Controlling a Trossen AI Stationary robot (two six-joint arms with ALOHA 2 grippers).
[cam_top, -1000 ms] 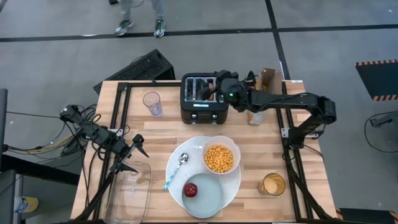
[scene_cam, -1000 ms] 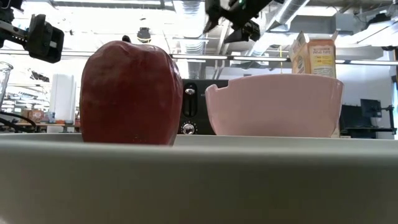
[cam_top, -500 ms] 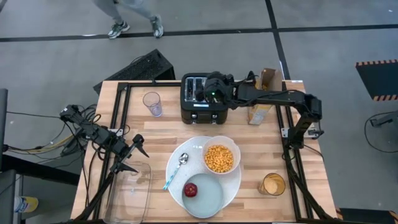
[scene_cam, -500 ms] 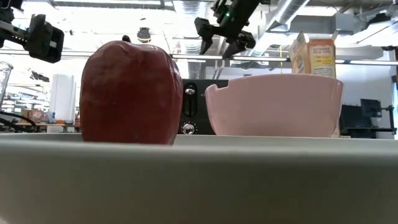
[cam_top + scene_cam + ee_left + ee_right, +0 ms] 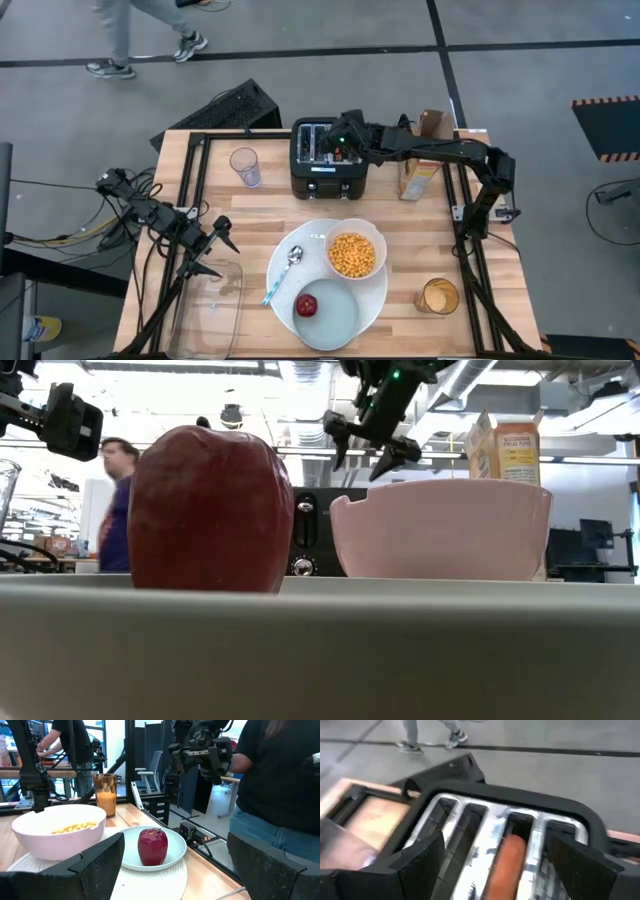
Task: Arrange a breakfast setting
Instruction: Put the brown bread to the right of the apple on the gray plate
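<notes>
- The right gripper (image 5: 338,141) hangs above the toaster (image 5: 324,160) at upper centre of the high view, fingers apart, holding nothing.
- The bagel (image 5: 504,865) stands on edge in a slot directly below it, long axis along the slot.
- The left gripper (image 5: 215,250), open at lower left, is well apart; the right arm is nearer.

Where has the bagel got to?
It's in a slot of the black toaster at the table's far edge; the bagel shows in the right wrist view, under the open right gripper.
</notes>
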